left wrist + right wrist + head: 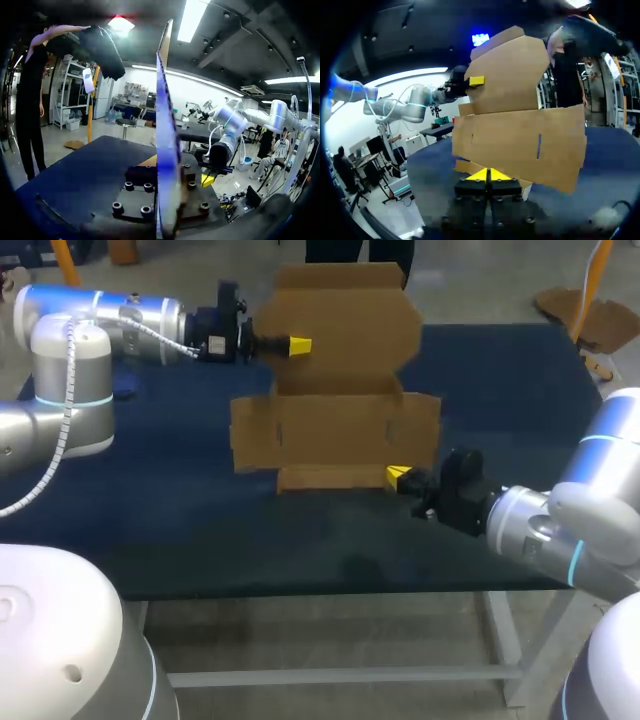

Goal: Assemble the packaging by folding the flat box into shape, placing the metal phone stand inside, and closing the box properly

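Box [335,430] lies mid-table [180,510], its long side running left to right and its far lid panel tilted up. The left hand [298,344] clamps that panel's left edge. The right hand [400,477], fingers closed, sits at the near right corner; whether it pinches cardboard is unclear.

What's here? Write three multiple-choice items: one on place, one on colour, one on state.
1. Where is the right hand relative to the cardboard box? A above its middle; B at its near right corner; C far off it.
2. What colour is the table top? A dark blue; B white; C red.
3. What state is the left hand in? A open over bare table; B holding a phone stand; C shut on the box's far flap.
Answers: B, its yellow tip sits at that corner; A, blue shows all round the box; C, the left wrist view shows cardboard clamped in it.
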`<control>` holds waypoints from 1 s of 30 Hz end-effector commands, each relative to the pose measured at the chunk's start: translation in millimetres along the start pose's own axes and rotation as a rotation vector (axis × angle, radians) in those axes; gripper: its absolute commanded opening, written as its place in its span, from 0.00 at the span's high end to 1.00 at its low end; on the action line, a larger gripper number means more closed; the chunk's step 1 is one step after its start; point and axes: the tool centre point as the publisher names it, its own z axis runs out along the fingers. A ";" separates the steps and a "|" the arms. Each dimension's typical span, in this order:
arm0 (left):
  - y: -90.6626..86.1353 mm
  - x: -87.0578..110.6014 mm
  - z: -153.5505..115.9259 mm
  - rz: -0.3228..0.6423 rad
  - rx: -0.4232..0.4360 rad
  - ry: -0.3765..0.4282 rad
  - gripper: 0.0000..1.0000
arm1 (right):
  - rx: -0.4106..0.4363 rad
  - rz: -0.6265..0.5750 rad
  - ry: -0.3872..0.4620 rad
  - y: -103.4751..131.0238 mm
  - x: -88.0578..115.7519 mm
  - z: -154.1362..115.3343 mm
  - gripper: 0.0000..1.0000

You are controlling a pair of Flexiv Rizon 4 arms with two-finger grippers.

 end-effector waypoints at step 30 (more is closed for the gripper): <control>-11.3 45.9 -7.6 -0.132 0.000 0.011 1.00 | 0.005 -0.017 0.018 -6.8 13.9 -1.8 1.00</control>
